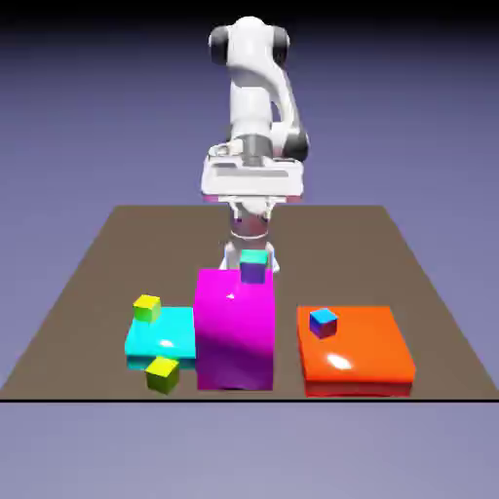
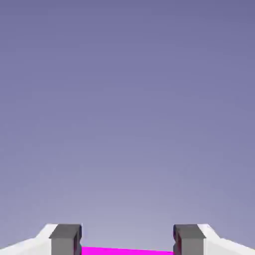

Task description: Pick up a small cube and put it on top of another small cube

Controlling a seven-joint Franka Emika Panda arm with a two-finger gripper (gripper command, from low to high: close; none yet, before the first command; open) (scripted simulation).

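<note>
One magenta block (image 1: 234,336) shows in the hand view only as a cut-off strip, between jaws standing wide apart and holding nothing. In the exterior view, the lime-topped small cube (image 1: 163,374) sits just left of that block, underside hidden.

Magenta block (image 1: 235,336), centre of exterior view: smooth, glossy, plastic-like. Red-orange block (image 1: 353,346), lower right: smooth, also glossy, bright highlight. Tabletop (image 1: 322,253): brown, looks matt. Robot arm (image 1: 251,97), upper middle: smooth, white, plastic-like.
</note>
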